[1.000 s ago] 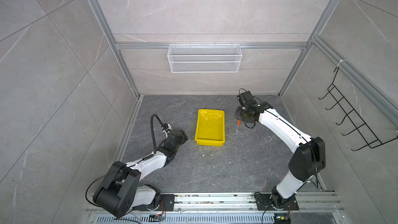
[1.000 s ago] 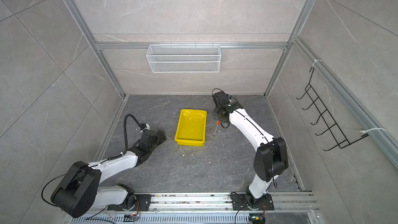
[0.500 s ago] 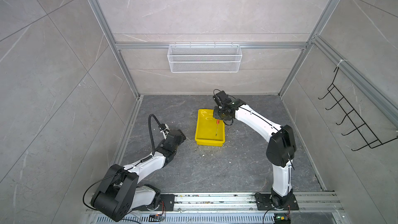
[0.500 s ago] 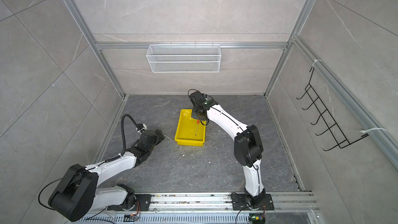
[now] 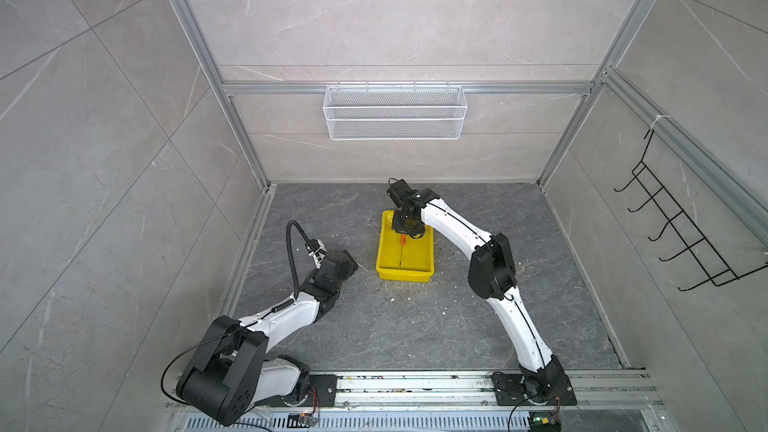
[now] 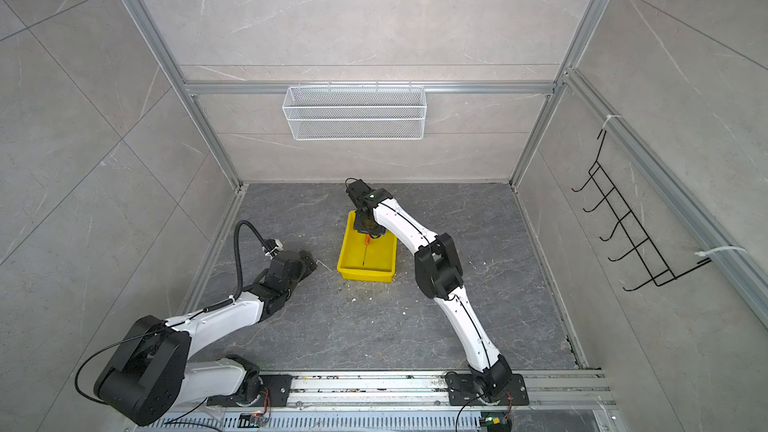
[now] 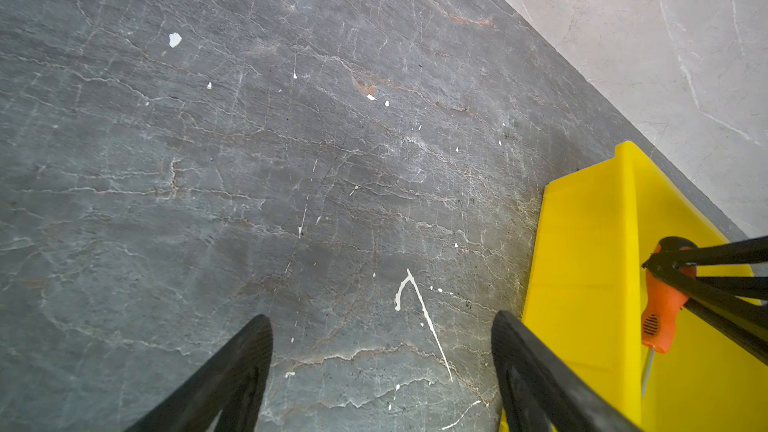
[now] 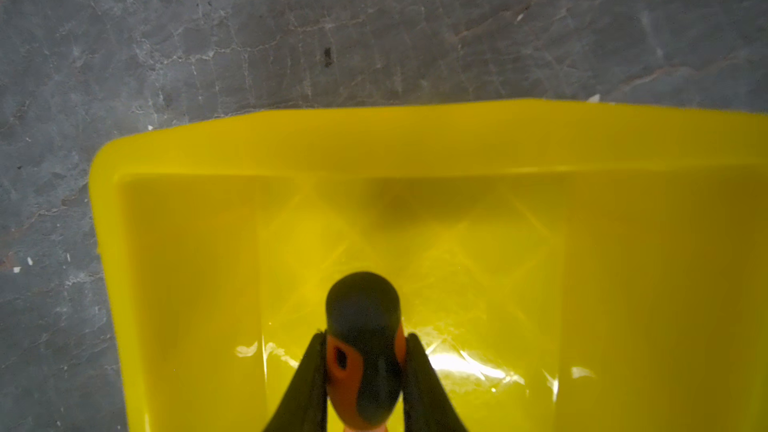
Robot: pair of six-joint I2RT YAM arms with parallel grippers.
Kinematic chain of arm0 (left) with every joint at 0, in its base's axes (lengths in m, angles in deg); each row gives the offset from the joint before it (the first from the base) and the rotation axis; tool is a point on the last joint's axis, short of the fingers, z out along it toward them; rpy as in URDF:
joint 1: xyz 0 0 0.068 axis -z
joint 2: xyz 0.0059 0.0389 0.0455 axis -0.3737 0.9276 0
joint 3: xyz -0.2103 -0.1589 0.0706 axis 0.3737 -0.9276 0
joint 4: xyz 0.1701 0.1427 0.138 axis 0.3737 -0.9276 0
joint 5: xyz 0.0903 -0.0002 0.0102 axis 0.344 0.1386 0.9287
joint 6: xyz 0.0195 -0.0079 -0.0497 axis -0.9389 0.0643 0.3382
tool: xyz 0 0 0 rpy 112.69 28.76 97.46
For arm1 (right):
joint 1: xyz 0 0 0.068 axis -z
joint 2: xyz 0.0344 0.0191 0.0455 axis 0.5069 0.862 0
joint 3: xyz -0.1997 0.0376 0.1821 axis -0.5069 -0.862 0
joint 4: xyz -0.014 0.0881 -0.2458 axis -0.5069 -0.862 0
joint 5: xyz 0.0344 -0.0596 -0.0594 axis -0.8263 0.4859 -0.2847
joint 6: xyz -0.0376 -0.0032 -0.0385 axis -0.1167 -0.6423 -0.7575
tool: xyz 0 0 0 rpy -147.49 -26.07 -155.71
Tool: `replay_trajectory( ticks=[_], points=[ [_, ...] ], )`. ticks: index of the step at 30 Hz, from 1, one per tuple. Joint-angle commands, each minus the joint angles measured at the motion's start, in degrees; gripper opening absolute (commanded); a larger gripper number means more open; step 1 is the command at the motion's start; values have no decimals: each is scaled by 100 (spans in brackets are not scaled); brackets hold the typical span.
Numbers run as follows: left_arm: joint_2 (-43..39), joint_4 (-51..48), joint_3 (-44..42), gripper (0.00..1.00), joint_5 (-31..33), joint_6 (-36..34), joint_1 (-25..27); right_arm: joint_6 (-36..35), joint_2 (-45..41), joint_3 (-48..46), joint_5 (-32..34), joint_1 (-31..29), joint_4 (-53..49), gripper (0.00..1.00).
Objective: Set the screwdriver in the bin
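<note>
The right gripper (image 5: 405,229) clenched the screwdriver (image 5: 401,243) by its orange-and-black handle, within the outline of the bin (image 5: 405,276). In both top views its long axis ran along the bin's length, with the handle toward the far end and the thin shaft pointing at the near end. Whether the tip touched the bin's bottom could not be told. The left gripper (image 7: 382,320) stood released, jaws apart over the floor (image 7: 291,160) beside the bin. There was one screwdriver, one bin, one basket (image 5: 395,118) and one rack (image 5: 685,234).

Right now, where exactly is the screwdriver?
In both top views the screwdriver is near the centre of the floor, held by the right gripper over the far half of the yellow bin.
</note>
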Motion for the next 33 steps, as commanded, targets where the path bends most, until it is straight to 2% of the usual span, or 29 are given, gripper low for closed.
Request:
replay_trajectory(
  ticks=[1,3,6,11,13,17,19,22,26,28,29,30,33],
  points=[
    [117,134,227,85,-64,2,-40,58,487,923,138,-60,-1118,33],
    [149,144,260,85,-147,-14,-49,-30,630,1443,135,-72,-1392,43],
    [170,101,303,85,-175,-48,-63,-123,604,1741,111,-80,-1586,60],
    [33,35,286,85,-41,-175,-75,-317,-24,1565,285,-77,-1701,78],
    [-24,29,282,85,60,-274,-75,-432,-529,1082,515,-82,-1607,85],
    [-198,-250,403,85,293,-685,-75,-883,-2073,-1148,1045,-77,-522,97],
    [-258,-381,417,86,545,-705,-80,-1195,-3051,-2518,1520,-64,320,99],
    [-180,-94,247,86,473,-589,-78,-1571,-4312,-4384,2400,-24,1504,100],
    [94,2,303,86,350,-528,-84,-2065,-5617,-7019,4391,65,3524,99],
    [173,-273,476,86,188,-556,-94,-2464,-5884,-8264,5805,205,4873,93],
    [202,-369,548,86,161,-598,-94,-2746,-5903,-8706,6182,356,5400,92],
    [227,-452,606,86,119,-634,-98,-2875,-5903,-8995,6246,606,5559,90],
    [256,-515,665,86,64,-672,-95,-1576,-5941,-9029,5671,1445,4452,91]
  ],
)
